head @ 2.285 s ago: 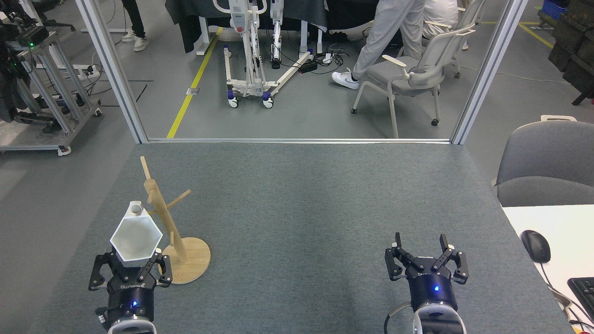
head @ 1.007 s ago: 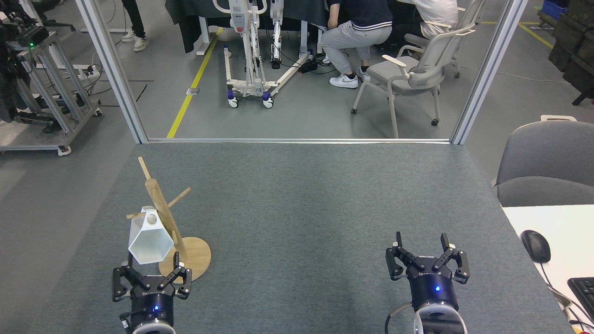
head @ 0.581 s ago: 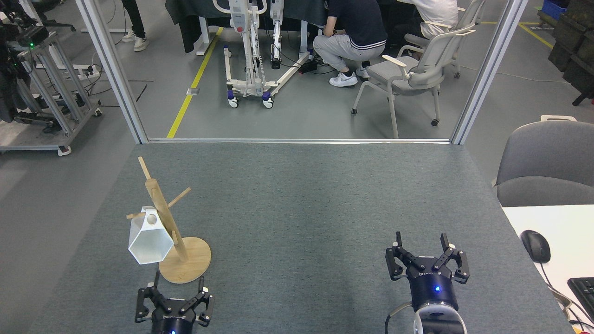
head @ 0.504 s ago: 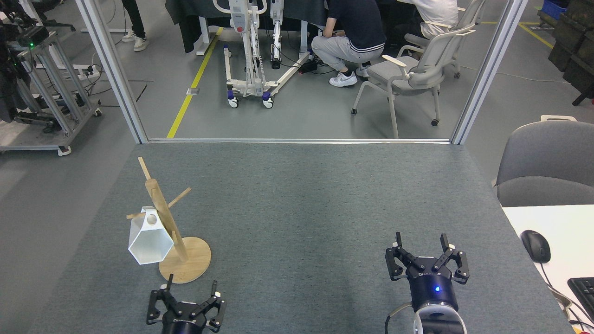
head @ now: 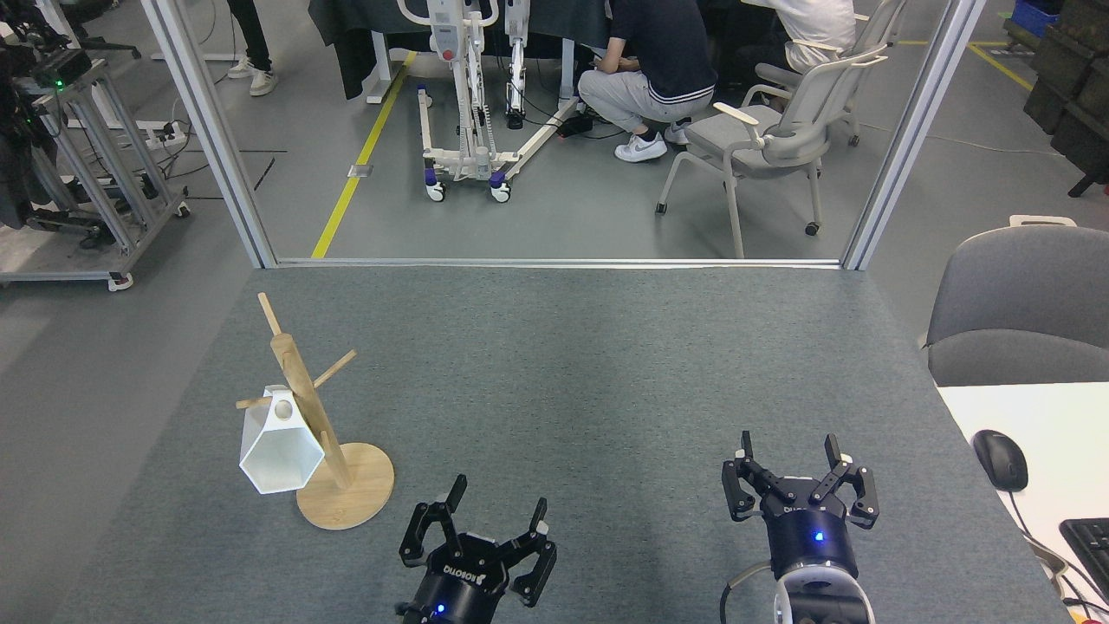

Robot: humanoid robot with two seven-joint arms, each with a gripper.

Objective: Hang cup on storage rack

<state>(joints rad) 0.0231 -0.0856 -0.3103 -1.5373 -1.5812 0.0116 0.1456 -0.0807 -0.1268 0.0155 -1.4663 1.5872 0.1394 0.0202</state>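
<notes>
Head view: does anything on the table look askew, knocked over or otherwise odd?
Nothing stands out. The cup hangs by its handle tab from a peg of the storage rack, whose base sits flat on the table. Both grippers are open and apart from it.

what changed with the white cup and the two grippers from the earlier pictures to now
The left gripper let go of the white faceted hexagonal cup, which now hangs from a peg of the light wooden mug-tree rack. That gripper then drew back and swung right, open and empty. The right gripper stayed put, open, and the rack's round base barely shifted on the grey table.
</notes>
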